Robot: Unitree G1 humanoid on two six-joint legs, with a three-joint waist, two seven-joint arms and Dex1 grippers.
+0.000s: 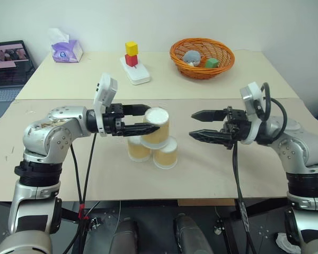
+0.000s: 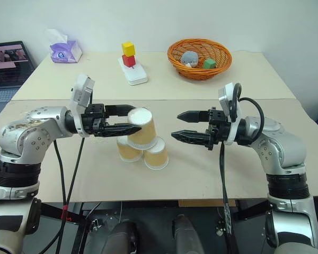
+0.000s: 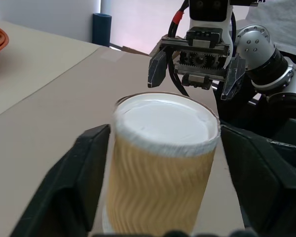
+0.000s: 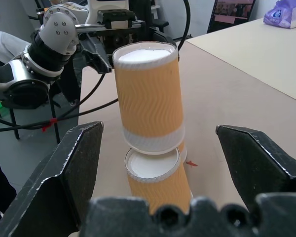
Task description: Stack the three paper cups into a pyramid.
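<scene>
Top cup upside down on two bottom cups, left gripper let go around it, right gripper wide open nearby

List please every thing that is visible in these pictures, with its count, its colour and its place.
paper cups: three, tan-orange with white ends, upside down on the near table, two side by side, one on top.
tissue box: one, purple, far table, left corner.
laptop: one, dark, left edge.
white base: one, far table, carrying a red block and a yellow block.
basket: one, orange, far table, holding a grey toy and a green block.
left pincer: black, open, either side of the top cup.
right pincer: black, open, right of the cups.
</scene>
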